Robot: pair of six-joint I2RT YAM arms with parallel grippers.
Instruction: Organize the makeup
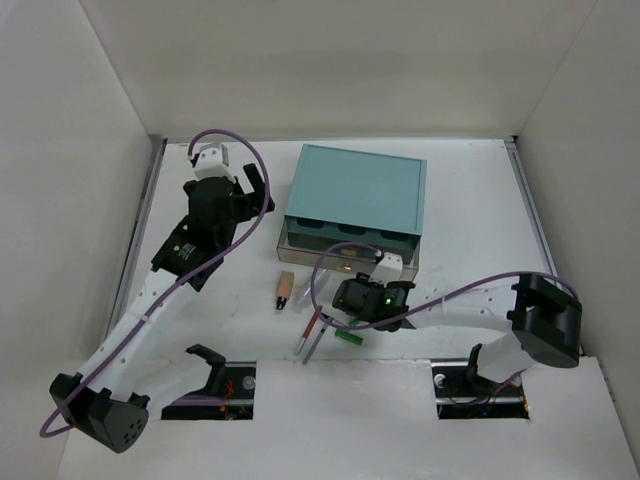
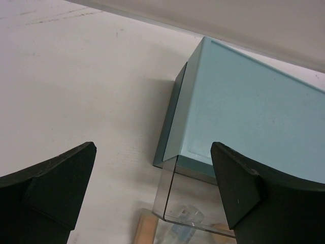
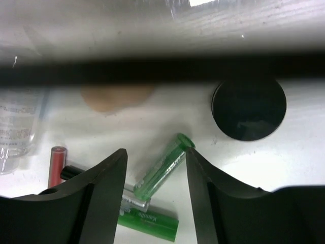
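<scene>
Right wrist view gives you the relation that matters. The translucent green plastic tube [image 3: 163, 166] lies in the gap of your right gripper [image 3: 155, 153], whose fingers stand spread and hold nothing. Its long axis runs on a diagonal across that gap, with the capped end up near the right finger [image 3: 200, 173] and the other end down toward the left one. A squeeze would likely catch it skewed unless you turn the wrist first. I cannot tell how far above it the fingers are.

The room is tight. A second, opaque green tube [image 3: 148, 222] lies just beside its lower end, a red pencil [image 3: 57, 161] sits outside the left finger, and a black round jar [image 3: 249, 108] sits ahead to the right. The white tabletop [image 1: 470, 220] looks smooth, so the tube may roll.

Your left gripper [image 2: 152, 152] hangs released and empty by the large teal box [image 1: 355, 190], well apart from the tube. The right arm is the nearer one.
</scene>
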